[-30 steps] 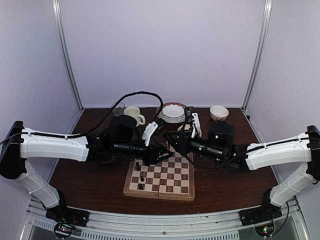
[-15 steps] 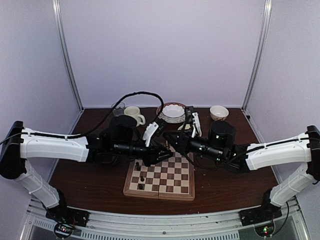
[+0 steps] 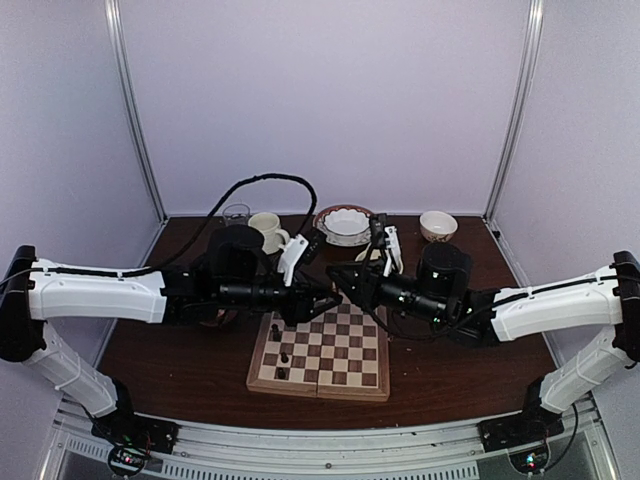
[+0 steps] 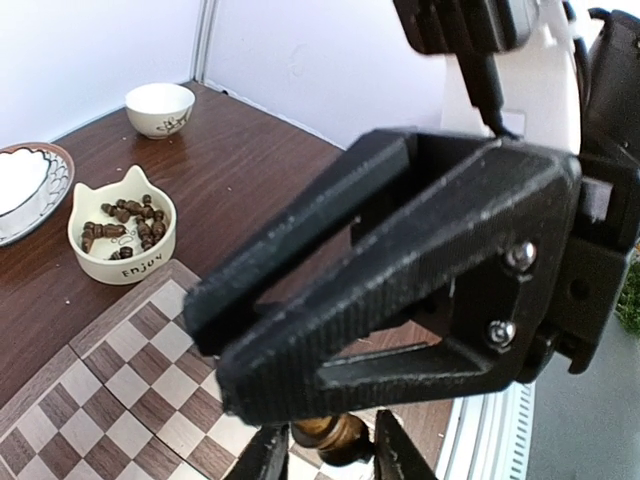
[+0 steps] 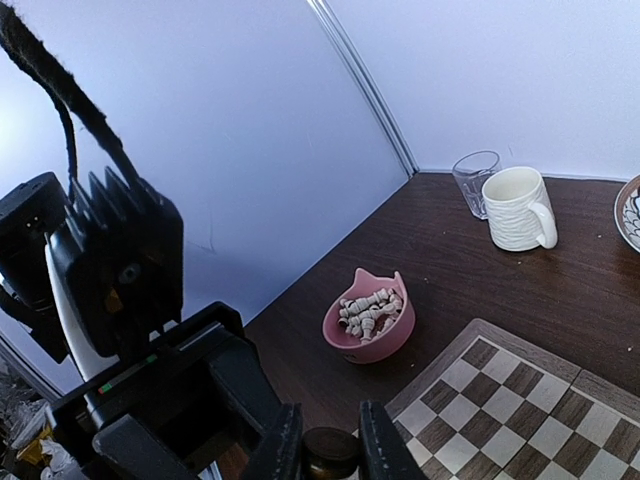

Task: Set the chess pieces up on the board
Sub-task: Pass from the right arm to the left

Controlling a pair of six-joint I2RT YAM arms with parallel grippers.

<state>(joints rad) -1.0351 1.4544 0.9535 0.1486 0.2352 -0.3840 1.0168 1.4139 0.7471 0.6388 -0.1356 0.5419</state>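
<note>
Pinching a dark piece (image 4: 336, 438) in the right claw, with the left claw (image 4: 330, 455) part open around it. Held above the far edge of the board (image 3: 335, 362), with three pieces (image 3: 284, 357) on its left side.

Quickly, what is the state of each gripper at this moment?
Left gripper: part open around the dark chess piece in the right gripper.
Right gripper: closed on that same dark chess piece.

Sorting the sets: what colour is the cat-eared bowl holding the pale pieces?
The bowl is pink, clearest in the right wrist view.
</note>
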